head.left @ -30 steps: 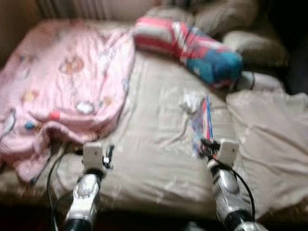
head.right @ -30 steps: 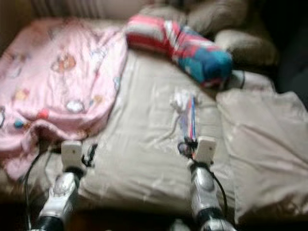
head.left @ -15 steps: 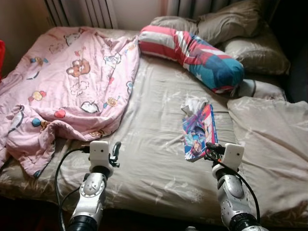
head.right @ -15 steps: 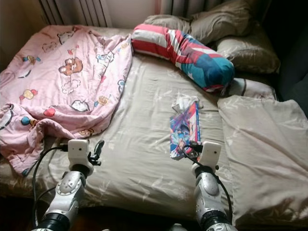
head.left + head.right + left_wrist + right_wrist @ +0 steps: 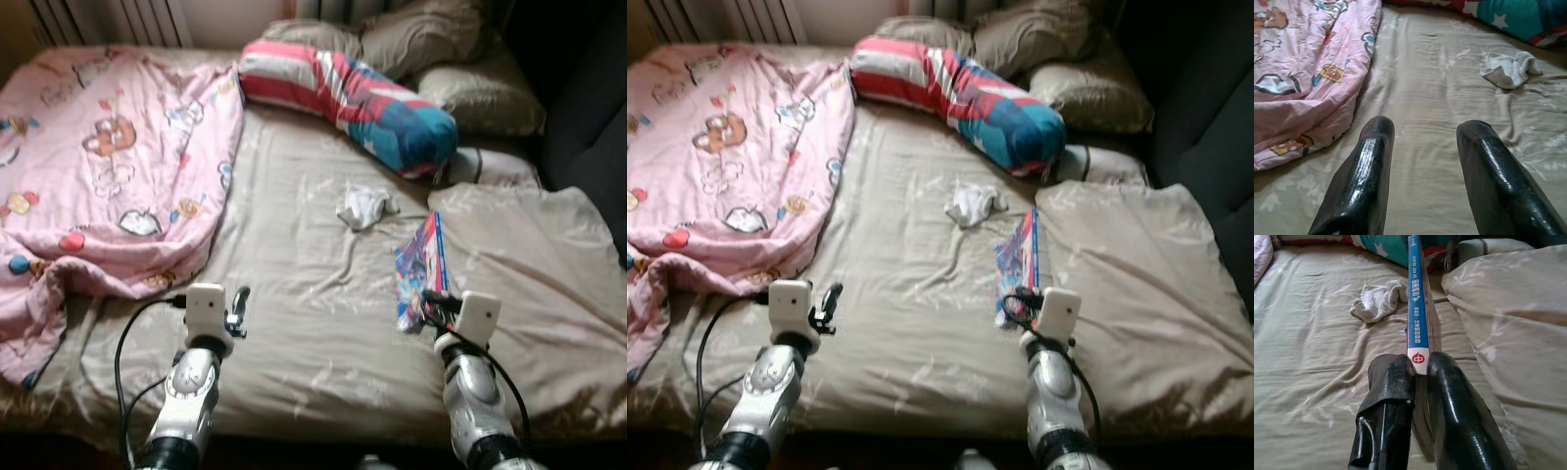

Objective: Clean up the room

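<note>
My right gripper (image 5: 428, 311) is shut on a thin colourful book (image 5: 419, 268), held on edge just above the beige bed sheet (image 5: 304, 294); its blue spine (image 5: 1417, 303) runs away between the two black fingers (image 5: 1391, 382). A crumpled white cloth (image 5: 363, 207) lies on the sheet beyond the book, and appears again in the left wrist view (image 5: 1508, 71). My left gripper (image 5: 238, 305) hovers open over the sheet near the bed's front edge, nothing between its fingers (image 5: 1369, 166). A pink cartoon blanket (image 5: 93, 166) is heaped on the left side of the bed.
A long red, white and teal striped pillow (image 5: 348, 98) lies across the head of the bed, with beige pillows (image 5: 460, 59) behind it. A beige duvet (image 5: 534, 264) is bunched on the right side. A grey curtain hangs at the back left.
The camera has shifted, so the bed sits further left in the picture. The white cloth, half hidden by the book before, now lies apart from it. Right gripper still holds the book.
</note>
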You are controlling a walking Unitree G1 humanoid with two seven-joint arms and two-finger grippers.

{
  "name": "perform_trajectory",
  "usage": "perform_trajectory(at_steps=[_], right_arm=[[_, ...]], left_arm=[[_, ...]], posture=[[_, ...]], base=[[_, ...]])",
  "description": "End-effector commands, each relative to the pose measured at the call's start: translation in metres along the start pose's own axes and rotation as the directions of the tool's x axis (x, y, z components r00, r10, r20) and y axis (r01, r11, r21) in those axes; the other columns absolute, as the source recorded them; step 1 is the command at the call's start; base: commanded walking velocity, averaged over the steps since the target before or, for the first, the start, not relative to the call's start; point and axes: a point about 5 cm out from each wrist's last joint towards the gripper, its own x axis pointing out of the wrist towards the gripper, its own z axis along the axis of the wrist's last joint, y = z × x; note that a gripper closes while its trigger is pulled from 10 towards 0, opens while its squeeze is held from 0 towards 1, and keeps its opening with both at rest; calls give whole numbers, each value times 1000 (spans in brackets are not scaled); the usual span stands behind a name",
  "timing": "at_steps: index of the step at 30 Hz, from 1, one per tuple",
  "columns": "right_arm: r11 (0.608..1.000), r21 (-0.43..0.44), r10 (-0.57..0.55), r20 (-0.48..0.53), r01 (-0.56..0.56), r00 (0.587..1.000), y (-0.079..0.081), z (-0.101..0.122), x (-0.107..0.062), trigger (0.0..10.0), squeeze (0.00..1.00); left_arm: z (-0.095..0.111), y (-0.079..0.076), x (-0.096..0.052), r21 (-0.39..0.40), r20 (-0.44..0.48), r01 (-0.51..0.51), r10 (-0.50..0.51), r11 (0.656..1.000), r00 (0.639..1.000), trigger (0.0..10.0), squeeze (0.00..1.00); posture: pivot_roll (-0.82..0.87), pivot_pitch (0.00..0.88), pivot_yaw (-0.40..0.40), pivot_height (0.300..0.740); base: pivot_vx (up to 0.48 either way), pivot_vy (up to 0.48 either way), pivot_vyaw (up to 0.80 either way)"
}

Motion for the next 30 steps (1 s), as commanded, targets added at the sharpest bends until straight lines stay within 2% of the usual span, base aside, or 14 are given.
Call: perform_trajectory(at_steps=[1,12,23,30], right_arm=[[1000,-6,3,17,-3,1000,-1,3,1,10000,0],[1000,-8,-15,-6,15,1000,-3,2,1,10000,0],[1000,-20,-15,-7,15,1000,-3,2,2,10000,0],[1000,-24,-15,-13,15,1000,-3,1,2,10000,0]], left_arm=[[-4,1,-3,7,-12,-6,6,1000,1000,10000,0],[-4,1,-3,8,-16,-5,5,1000,1000,10000,0],[-4,1,-3,6,-16,-7,7,1000,1000,10000,0],[-5,2,-4,7,-18,-8,9,1000,1000,10000,0]], posture=[[-22,195,-24,740],[-23,199,-23,740],[-21,199,-25,678],[-20,201,-24,678]], base=[[0,0,0],[0,0,0],[0,0,0],[0,0,0]])
